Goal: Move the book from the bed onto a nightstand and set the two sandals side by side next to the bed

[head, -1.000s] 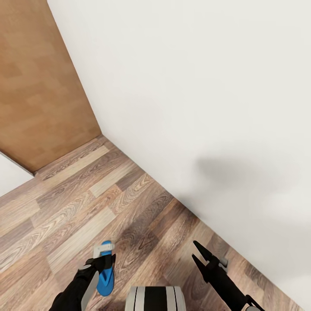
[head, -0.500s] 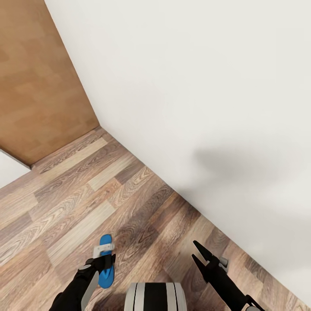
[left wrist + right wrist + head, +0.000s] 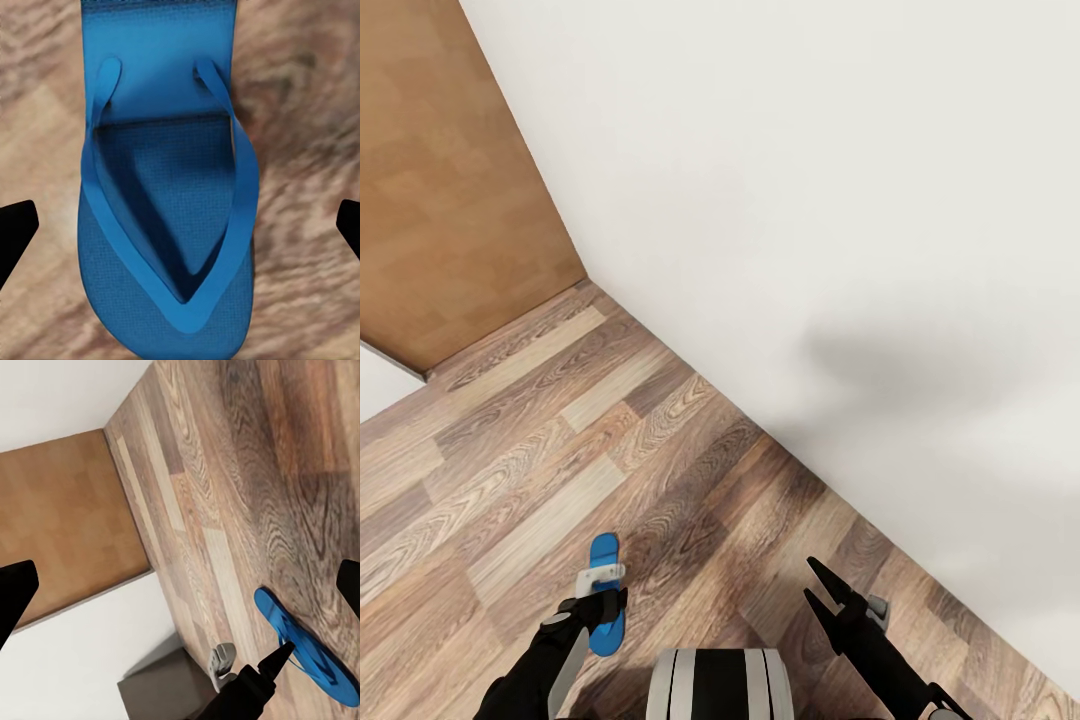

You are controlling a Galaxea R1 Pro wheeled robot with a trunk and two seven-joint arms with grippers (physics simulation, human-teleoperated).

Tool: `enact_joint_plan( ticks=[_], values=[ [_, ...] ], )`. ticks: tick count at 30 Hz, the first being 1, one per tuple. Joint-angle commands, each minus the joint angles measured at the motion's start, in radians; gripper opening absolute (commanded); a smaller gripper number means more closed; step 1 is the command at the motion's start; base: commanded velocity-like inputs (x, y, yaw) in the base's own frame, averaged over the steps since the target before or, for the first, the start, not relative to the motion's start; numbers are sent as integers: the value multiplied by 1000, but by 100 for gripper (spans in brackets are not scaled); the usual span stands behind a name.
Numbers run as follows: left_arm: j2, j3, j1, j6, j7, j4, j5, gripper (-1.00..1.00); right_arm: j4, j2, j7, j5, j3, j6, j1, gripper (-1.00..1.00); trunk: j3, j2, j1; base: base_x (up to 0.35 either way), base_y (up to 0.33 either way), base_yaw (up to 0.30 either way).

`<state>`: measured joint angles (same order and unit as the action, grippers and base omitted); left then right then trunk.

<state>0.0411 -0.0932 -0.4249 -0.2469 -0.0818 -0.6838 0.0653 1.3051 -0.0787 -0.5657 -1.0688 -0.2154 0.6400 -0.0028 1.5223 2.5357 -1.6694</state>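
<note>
My left gripper [image 3: 600, 600] hangs directly above one blue sandal [image 3: 603, 592] lying flat on the floor [image 3: 540, 470] — fingers spread wide to either side, not touching it, placed so I judge to drop and pinch. My right gripper [image 3: 822, 590] idles beside it, fingers parted, empty. Wood planks run from the sandal to a white wall [image 3: 810, 200] and brown door [image 3: 440, 180].

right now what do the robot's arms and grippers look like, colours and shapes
Both arms are black with smooth jointed segments, and a pale grey panel runs along the left forearm. The left gripper is black with a light grey block at its tip. The right gripper has two slim black fingers tapering to sharp points, with a small grey piece beside its wrist. No cables or markings show.
</note>
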Motion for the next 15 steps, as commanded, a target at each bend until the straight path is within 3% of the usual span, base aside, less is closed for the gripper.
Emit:
enact_joint_plan(
  ticks=[1, 15],
  values=[
    [1, -2, 0, -5, -3, -2, 7, 100, 0, -1, 0, -4, -2, 7, 0, 100, 1, 0, 0, 0, 0, 0],
    [0, -3, 0, -10, -4, -3, 9, 100, -1, -1, -1, -3, 2, 6, 0, 100, 1, 0, 0, 0, 0, 0]
  ],
)
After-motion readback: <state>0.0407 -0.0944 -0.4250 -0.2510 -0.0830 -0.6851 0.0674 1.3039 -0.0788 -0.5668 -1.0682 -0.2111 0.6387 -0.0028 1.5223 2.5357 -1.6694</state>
